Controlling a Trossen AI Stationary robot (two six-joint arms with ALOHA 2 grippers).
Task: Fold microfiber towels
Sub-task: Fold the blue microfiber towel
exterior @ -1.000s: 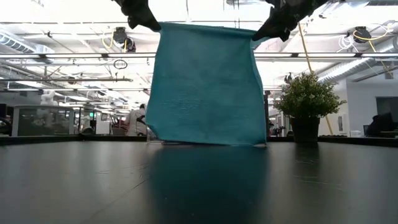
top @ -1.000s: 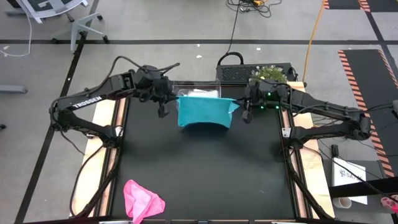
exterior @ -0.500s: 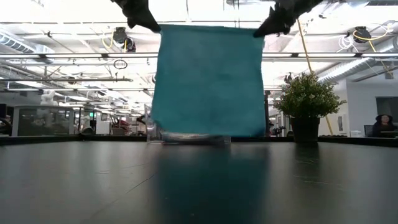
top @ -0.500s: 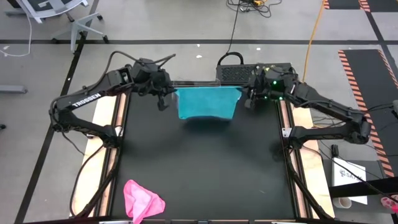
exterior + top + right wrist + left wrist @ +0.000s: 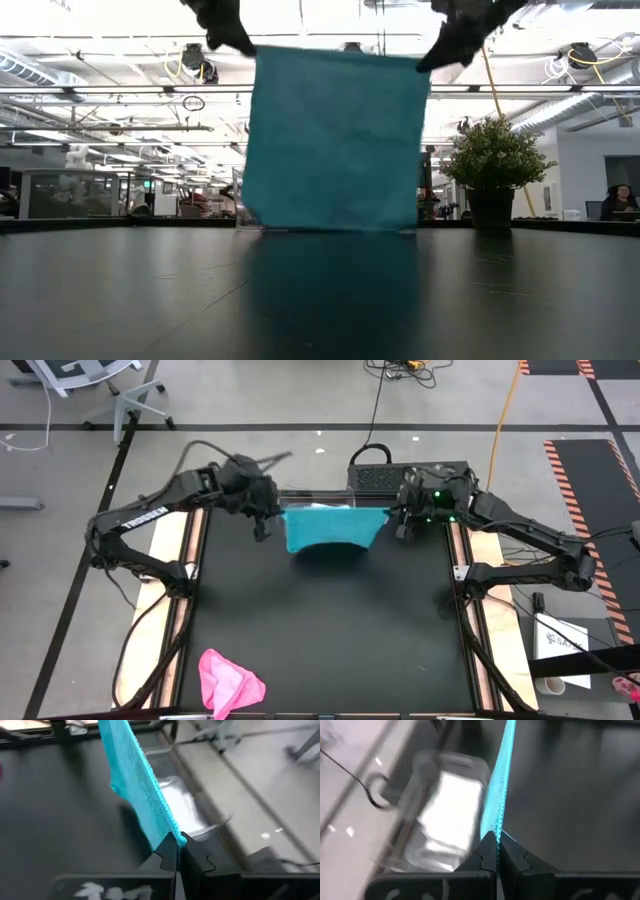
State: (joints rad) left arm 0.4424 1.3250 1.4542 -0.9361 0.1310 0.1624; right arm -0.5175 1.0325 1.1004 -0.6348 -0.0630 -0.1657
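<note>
You have the teal towel [image 5: 330,530] hanging taut at the surface's [image 5: 320,630] twelve o'clock edge; left tool [image 5: 266,526] and right tool [image 5: 400,527] each pinch an upper corner, fingers fully closed; pink towel [image 5: 229,682] lies crumpled at seven o'clock.

Teal towel [image 5: 335,140]: matt cloth with a fine woven texture, stitched edge. Table [image 5: 320,300]: smooth black top, slight sheen. At its far edge, tub [image 5: 442,815]: clear glossy plastic; pink towel [image 5: 229,681]: soft cloth.

Left tool [image 5: 266,523], right tool [image 5: 400,526] raised (both clamped).
</note>
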